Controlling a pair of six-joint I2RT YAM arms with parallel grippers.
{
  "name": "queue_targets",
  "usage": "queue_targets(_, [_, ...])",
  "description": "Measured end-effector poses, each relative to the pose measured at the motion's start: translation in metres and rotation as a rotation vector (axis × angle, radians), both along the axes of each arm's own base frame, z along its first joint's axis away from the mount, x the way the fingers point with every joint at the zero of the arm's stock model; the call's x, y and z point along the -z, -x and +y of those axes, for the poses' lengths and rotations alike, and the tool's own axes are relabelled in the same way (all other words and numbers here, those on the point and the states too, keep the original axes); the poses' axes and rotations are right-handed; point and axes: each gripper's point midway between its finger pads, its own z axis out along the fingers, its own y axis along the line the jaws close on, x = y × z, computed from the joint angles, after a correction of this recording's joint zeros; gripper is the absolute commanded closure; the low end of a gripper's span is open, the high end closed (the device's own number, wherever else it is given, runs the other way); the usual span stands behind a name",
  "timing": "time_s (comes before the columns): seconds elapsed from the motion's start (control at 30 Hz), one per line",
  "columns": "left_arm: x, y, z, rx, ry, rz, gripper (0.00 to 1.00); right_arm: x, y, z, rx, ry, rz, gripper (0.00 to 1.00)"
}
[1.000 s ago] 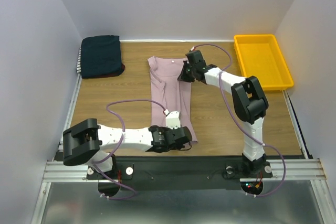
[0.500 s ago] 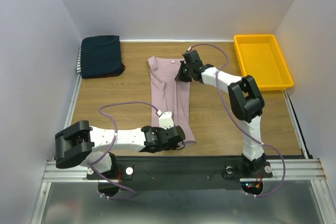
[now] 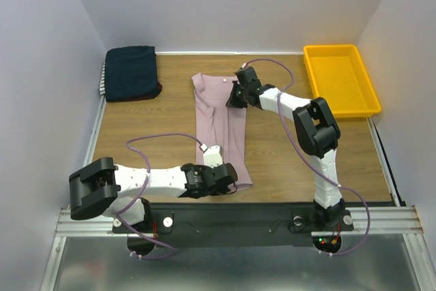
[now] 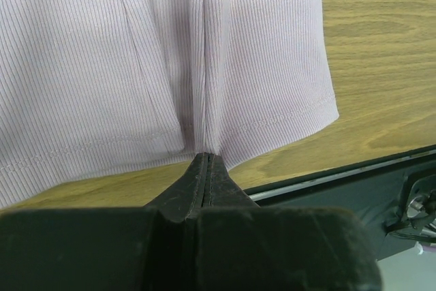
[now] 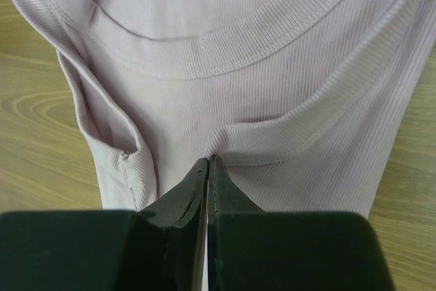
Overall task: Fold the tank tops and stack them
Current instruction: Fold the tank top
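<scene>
We see the table (image 3: 136,134) bearing the pink tank top (image 3: 219,124), laid lengthwise between our two tools. The folded stack (image 3: 131,73), navy uppermost, sits well left of both. Our left tool (image 4: 206,159) is closed, pinching the hem. Our right tool (image 5: 208,162) is closed, pinching cloth just short of the neckline.

— Where does the tank top (image 3: 219,124) lie?
— Mid-frame on the table (image 3: 150,124), stretched from upper centre down to lower centre, with its neck end uppermost
— And the folded stack (image 3: 131,73)?
— Upper left of the frame, well apart from it, by the table's left edge
— The tray (image 3: 338,76)?
— Upper right, along the table's right edge
— The arms?
— The left gripper (image 3: 234,180) is at the hem, lower centre; the right gripper (image 3: 234,97) is on the right side of the neck end, with the tray further right
</scene>
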Motion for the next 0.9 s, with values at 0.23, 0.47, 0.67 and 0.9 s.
queue_targets(0.23, [-0.016, 0.000, 0.002, 0.013, 0.031, -0.019, 0.63, -0.015, -0.010, 0.006, -0.004, -0.019, -0.038, 0.45])
queue_targets(0.47, [-0.071, -0.023, 0.008, -0.046, 0.138, -0.096, 0.62, -0.027, -0.016, 0.011, -0.020, -0.035, -0.069, 0.31])
queue_targets(0.67, [-0.107, -0.090, 0.049, -0.258, 0.195, -0.180, 0.75, -0.033, -0.010, 0.006, -0.020, -0.029, -0.074, 0.46])
queue_targets(0.9, [-0.107, -0.158, 0.095, -0.419, 0.134, -0.223, 0.78, -0.050, 0.000, 0.021, -0.061, -0.035, -0.111, 0.55])
